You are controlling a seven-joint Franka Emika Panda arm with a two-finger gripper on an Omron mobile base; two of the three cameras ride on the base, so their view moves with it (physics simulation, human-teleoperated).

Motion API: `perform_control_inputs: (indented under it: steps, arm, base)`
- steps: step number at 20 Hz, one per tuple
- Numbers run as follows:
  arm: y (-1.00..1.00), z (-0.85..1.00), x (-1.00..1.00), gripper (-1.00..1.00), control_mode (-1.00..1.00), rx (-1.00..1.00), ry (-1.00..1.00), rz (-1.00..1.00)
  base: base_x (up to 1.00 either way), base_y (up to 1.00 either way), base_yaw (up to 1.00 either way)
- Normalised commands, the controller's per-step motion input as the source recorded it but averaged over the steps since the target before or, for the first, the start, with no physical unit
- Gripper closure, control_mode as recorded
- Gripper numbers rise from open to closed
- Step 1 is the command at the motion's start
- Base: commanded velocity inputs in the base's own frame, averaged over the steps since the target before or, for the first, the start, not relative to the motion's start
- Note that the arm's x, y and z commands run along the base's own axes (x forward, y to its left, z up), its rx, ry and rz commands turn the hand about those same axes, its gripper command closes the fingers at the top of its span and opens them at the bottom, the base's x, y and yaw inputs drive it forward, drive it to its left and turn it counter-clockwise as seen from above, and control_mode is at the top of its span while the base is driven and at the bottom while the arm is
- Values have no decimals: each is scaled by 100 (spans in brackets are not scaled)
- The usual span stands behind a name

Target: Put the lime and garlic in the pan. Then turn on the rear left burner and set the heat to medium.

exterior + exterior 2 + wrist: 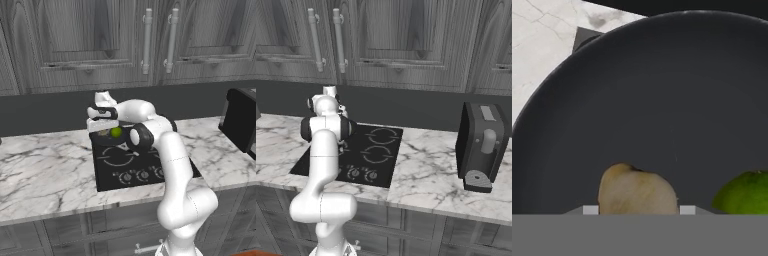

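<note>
The gripper (pixel 102 126) hangs over the pan (pixel 662 100) at the far left of the cooktop (pixel 112 172). In the hand view the garlic (pixel 637 192) sits right where the fingers come up, down inside the pan, and the lime (pixel 744 194) lies just beside it, apart from it. The fingers look closed on the garlic, though I cannot tell whether they are letting go or whether it already rests on the pan floor. From the left base view the lime (pixel 116 132) shows as a green ball in the pan (pixel 107 137), just under the wrist.

To my eye both pieces are in the pan, so the loading looks about done once the fingers part. What comes after turns on the knobs (pixel 134 175): they sit in a row along the near edge of the cooktop, nearer than the pan and lower than the hand, so the arm would have to draw back toward its own base. The forearm crosses over the glass between the two. A coffee machine (pixel 481 147) stands well off to the right on the counter (pixel 426 170), out of the way
</note>
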Motion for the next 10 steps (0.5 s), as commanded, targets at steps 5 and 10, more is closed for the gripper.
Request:
perform_control_inputs:
  steps: [5, 10]
  arm:
    - [0, 0, 0, -100, -100, 0, 0, 0]
    - [0, 0, -1, -100, -100, 0, 0, 0]
  base:
    - [0, 0, 0]
    - [0, 0, 0]
